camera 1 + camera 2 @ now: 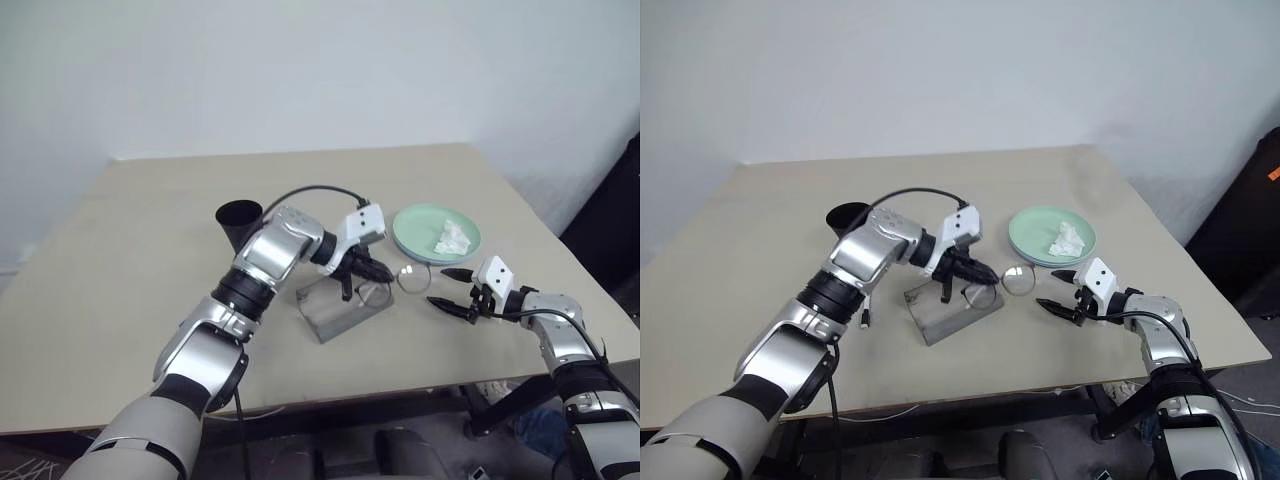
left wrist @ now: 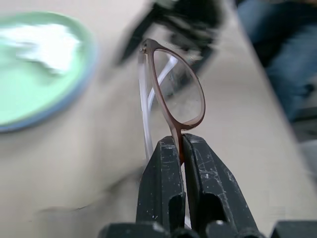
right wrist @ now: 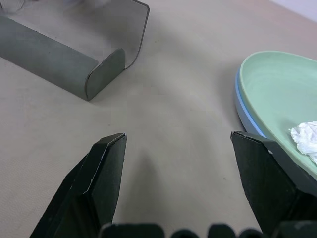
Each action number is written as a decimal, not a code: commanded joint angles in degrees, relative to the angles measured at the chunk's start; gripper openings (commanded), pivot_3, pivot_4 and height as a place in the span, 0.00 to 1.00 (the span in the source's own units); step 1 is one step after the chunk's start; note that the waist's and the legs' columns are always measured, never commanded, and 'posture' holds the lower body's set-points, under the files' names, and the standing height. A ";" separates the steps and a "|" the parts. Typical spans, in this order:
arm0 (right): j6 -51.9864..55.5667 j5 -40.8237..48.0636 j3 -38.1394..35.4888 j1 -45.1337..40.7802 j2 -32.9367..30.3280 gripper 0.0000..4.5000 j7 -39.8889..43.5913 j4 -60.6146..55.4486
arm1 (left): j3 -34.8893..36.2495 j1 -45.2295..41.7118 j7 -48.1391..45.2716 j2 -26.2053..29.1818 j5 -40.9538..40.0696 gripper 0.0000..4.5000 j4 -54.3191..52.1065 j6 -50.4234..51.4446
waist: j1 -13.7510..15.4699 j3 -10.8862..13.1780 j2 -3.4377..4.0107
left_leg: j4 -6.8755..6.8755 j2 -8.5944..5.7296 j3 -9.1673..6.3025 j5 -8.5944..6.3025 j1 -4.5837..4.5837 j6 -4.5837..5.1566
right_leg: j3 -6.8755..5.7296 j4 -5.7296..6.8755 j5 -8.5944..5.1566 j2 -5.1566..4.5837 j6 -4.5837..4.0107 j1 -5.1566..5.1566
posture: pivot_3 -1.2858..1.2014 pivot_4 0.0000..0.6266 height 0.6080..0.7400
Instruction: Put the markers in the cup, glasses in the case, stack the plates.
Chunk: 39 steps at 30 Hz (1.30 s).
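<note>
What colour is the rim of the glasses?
Reddish brown. The glasses show best in the left wrist view, pinched in the left tool.

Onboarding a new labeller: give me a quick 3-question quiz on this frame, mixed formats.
1. True or false: the left gripper is shut on the glasses.
2. What lies on the green plate? A) marker B) white tissue C) nothing
3. Fill in: the right gripper is ____, holding nothing.

Key: 1 true. 2 B. 3 open.
</note>
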 commanded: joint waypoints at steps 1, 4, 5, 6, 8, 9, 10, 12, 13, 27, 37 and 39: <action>-1.13 0.07 -0.62 -2.14 -0.28 0.81 -0.18 -0.30 | 1.89 -1.38 1.51 2.18 1.27 0.01 -0.53 -2.55 | 0.03 0.00 0.00 | 0.00 0.00 0.00 0.00 0.00 0.00 | 0.00 0.00 0.00 0.00 0.00 0.00 | 0.52 0.00 1.00; -1.51 -0.25 -0.38 -2.39 -0.27 0.81 -0.16 0.07 | 2.14 -0.48 1.90 3.87 1.19 0.01 -2.11 -1.38 | 0.04 0.00 0.00 | 0.00 -0.01 0.02 0.00 -0.03 0.00 | 0.00 0.00 0.00 0.01 0.00 0.00 | 0.52 0.00 1.00; -1.65 -0.38 -0.29 -2.50 -0.27 0.81 -0.15 0.23 | 1.83 0.03 2.28 4.44 1.62 0.01 -2.75 -0.97 | 0.04 0.00 0.00 | 0.00 -0.02 0.02 0.00 -0.04 0.00 | 0.00 0.00 0.00 0.00 0.00 0.00 | 0.52 0.00 1.00; -1.75 -0.47 -0.26 -2.62 -0.25 0.81 -0.13 0.43 | 1.45 0.50 2.74 4.86 2.04 0.01 -3.32 -0.56 | 0.03 0.00 0.00 | 0.00 -0.02 0.01 0.00 -0.04 0.00 | 0.00 -0.01 0.00 0.00 0.00 0.00 | 0.52 0.00 1.00; -1.93 -0.65 -0.23 -2.93 -0.09 0.81 -0.10 0.86 | 0.48 1.72 3.47 5.46 2.88 0.01 -4.84 0.74 | 0.04 0.00 0.00 | 0.00 -0.02 0.01 0.00 -0.03 0.00 | 0.01 0.00 0.00 0.01 0.01 0.00 | 0.52 0.00 1.00; -2.03 -0.75 -0.19 -3.18 0.07 0.81 -0.12 1.13 | 0.28 2.49 4.04 5.44 3.04 0.01 -5.85 2.14 | 0.04 0.00 0.00 | 0.00 -0.02 0.02 0.00 -0.03 0.00 | 0.01 0.00 0.00 0.01 0.01 0.00 | 0.52 0.00 1.00; -2.11 -0.84 -0.14 -3.42 0.23 0.81 -0.14 1.37 | 0.16 3.12 4.68 5.36 3.16 0.01 -6.76 3.58 | 0.04 0.00 0.00 | 0.00 -0.02 0.02 0.00 -0.02 0.00 | 0.01 0.01 0.00 0.01 0.01 0.00 | 0.52 0.00 1.00; -2.28 -0.93 -0.11 -3.73 0.42 0.81 -0.13 1.74 | -0.12 3.93 5.53 5.37 3.46 0.01 -8.25 5.44 | 0.04 0.00 -0.01 | 0.00 -0.02 0.02 0.00 -0.03 0.00 | 0.01 0.03 0.00 0.01 0.01 0.00 | 0.52 0.00 1.00; -2.35 -0.96 -0.12 -3.84 0.49 0.81 -0.13 1.85 | -0.44 4.27 5.76 5.58 3.73 0.01 -9.01 6.03 | 0.05 0.00 -0.01 | 0.00 -0.02 0.02 0.00 -0.03 0.00 | 0.01 0.03 0.00 0.01 0.01 0.00 | 0.52 0.00 1.00; -3.36 -0.95 -0.15 -4.62 1.23 0.81 -0.36 3.49 | -5.24 9.69 9.55 8.12 7.50 0.01 -18.07 12.88 | 0.04 0.00 0.00 | 0.00 -0.02 0.02 0.00 0.00 0.00 | 0.05 0.09 0.00 0.02 0.01 0.00 | 0.52 0.00 1.00; -3.62 -0.87 -0.21 -4.53 1.10 0.81 -0.25 3.58 | -6.27 12.97 10.07 8.15 5.66 0.01 -21.28 16.12 | 0.03 0.00 0.00 | 0.00 -0.02 0.02 0.00 0.03 0.00 | 0.12 0.09 0.01 0.03 0.01 0.00 | 0.52 0.00 1.00; -3.63 -0.87 -0.22 -4.51 1.04 0.81 -0.24 3.56 | -6.03 13.68 9.70 8.08 4.48 0.01 -22.32 17.94 | 0.03 -0.01 0.00 | 0.00 -0.02 0.02 0.00 0.04 0.00 | 0.13 0.10 0.00 0.03 0.01 0.00 | 0.52 0.00 1.00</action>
